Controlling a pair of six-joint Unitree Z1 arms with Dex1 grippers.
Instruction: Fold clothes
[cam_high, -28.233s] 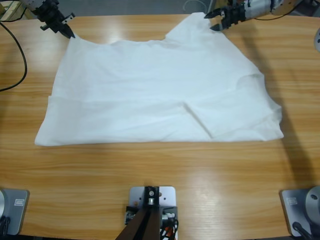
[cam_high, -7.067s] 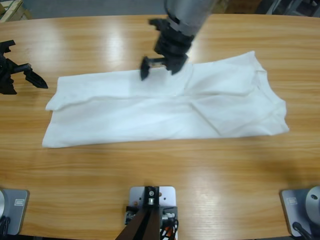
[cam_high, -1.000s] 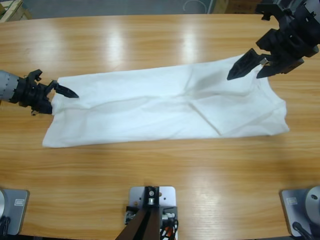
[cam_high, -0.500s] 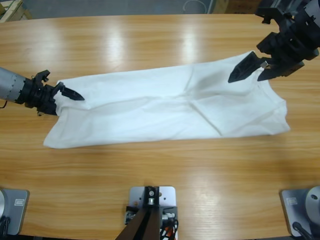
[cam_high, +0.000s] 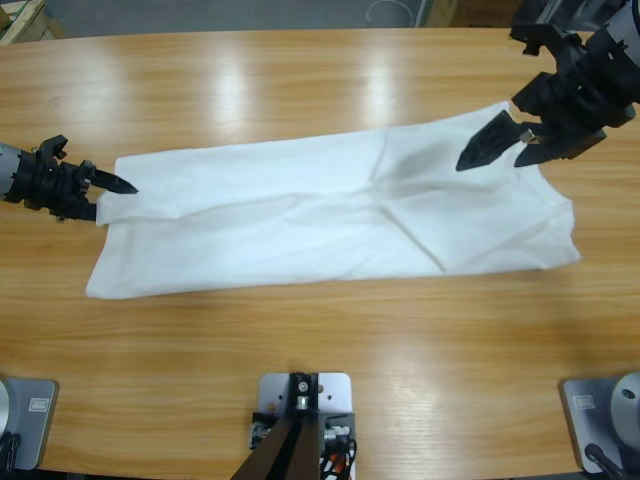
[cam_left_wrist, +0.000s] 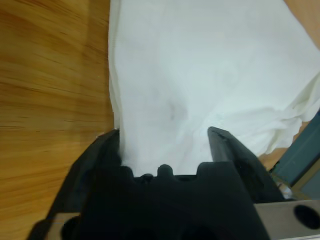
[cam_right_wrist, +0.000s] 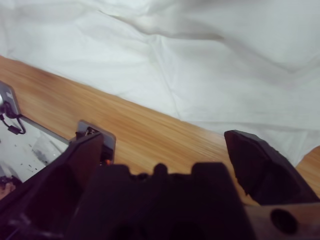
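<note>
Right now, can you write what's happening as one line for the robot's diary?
T-shirt: folded band on table | left gripper: open, at its left end | right gripper: open, above its right end

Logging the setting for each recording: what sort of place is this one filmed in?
Probably a lab or workshop robot bench, not a home. A long wooden table carries only a white T-shirt, with the left gripper and right gripper at its ends, both open.

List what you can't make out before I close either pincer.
1. Left wrist view: the T-shirt edge nearest the left pincer, hidden behind its black body.
2. High view: the T-shirt corner under the right pincer, which covers it.
3. High view: left arm and right arm, cut off by picture edges.
</note>
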